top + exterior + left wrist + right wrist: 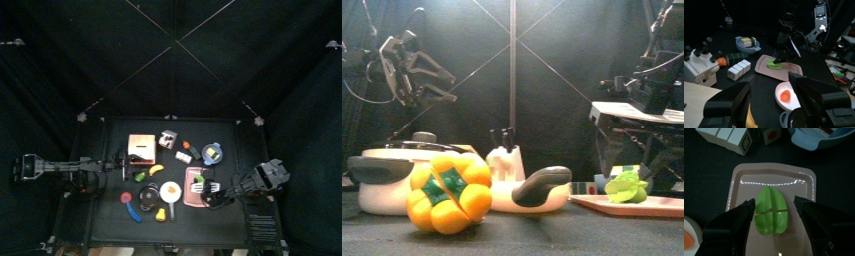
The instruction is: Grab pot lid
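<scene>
The pot lid (420, 148), grey metal with a round knob, sits on its white pot (382, 178) at the left of the front view, behind a yellow pepper (449, 192). The left wrist view shows part of the lid. My left gripper (777, 107) is open and empty. It hangs high above the table's left side (402, 62). My right gripper (774, 223) is open over a pink tray (744, 183), with one jaw on each side of a green vegetable (772, 210).
A white pan with an orange piece of food lies near the left gripper. A white knife block (505, 162), a blue bowl (749, 45), white blocks (737, 70) and a wooden board (140, 145) crowd the table's middle.
</scene>
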